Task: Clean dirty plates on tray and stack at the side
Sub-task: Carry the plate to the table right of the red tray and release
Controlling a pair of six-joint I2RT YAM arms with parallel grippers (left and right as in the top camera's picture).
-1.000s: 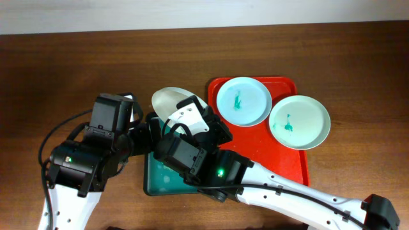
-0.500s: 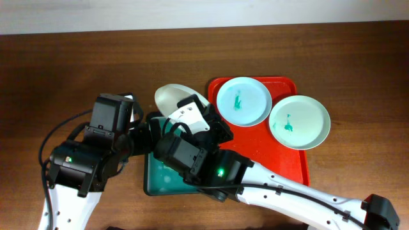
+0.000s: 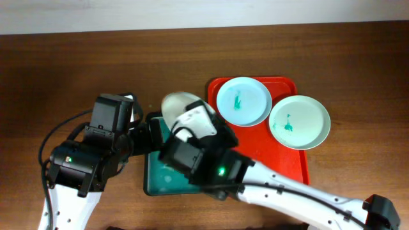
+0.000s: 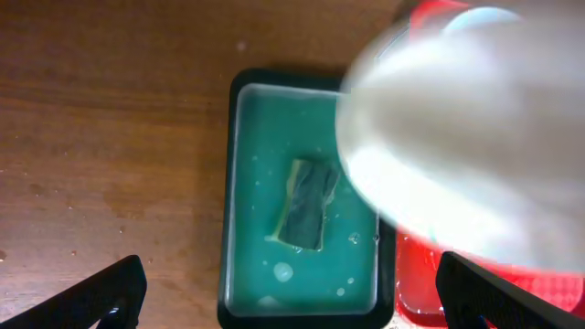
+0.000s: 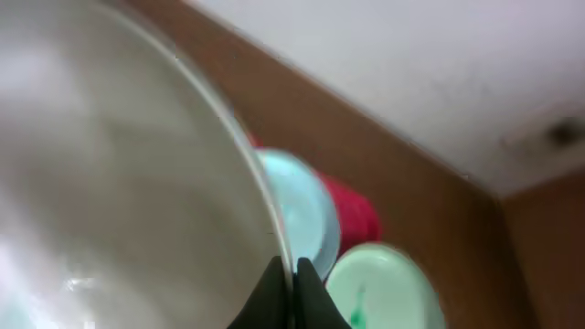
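Note:
My right gripper is shut on the rim of a pale plate and holds it tilted on edge above the teal basin. The same plate shows in the overhead view and blurred in the left wrist view. Two more plates lie on the red tray, one at its back left and one at its right, each with a teal smear. My left gripper is open and empty above the basin, where a sponge lies in the water.
The basin stands directly left of the tray, touching or nearly touching it. Brown wooden tabletop surrounds both. A pale wall runs along the back edge.
The held plate has shifted a little to the right and tipped more upright with my right wrist. The left arm and the two plates on the tray have not moved.

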